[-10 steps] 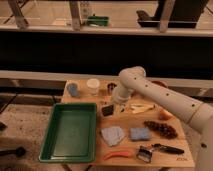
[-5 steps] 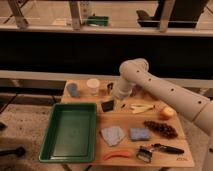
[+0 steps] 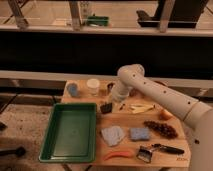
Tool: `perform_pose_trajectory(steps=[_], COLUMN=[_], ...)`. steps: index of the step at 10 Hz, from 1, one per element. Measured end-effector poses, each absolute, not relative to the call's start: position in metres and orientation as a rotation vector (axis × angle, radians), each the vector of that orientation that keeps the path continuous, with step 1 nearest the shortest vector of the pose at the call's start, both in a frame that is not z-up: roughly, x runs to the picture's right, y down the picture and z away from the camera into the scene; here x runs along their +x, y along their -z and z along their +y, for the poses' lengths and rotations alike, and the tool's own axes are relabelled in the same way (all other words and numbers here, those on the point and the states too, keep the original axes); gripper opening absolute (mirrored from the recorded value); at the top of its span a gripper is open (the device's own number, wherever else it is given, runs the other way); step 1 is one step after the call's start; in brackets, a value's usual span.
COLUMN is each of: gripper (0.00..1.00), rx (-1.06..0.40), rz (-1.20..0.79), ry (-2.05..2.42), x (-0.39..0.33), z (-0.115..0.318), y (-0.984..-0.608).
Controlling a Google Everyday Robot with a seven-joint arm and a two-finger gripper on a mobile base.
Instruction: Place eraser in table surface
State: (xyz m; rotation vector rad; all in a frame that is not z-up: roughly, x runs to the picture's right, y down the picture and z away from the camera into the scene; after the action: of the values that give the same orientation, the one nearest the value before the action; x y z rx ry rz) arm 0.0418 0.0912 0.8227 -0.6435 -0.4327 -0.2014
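The eraser is at the gripper's fingertips, above the table just beside the tray's far right corner. The gripper has hold of it, but how wide it stands cannot be told. The arm reaches in from the right, bends at a raised elbow and points its wrist downward.
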Motion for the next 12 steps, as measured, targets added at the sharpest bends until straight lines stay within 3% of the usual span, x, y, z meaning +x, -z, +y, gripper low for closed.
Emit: perform_pose_trajectory(steps=[8,12], gripper=[0.03,0.42], rx=[-0.706,-0.761], rz=[-0.401,-0.429], ry=[0.179,0.200], x=[0.064,0.065], z=[0.111,0.132], y=[-0.869,-0.868])
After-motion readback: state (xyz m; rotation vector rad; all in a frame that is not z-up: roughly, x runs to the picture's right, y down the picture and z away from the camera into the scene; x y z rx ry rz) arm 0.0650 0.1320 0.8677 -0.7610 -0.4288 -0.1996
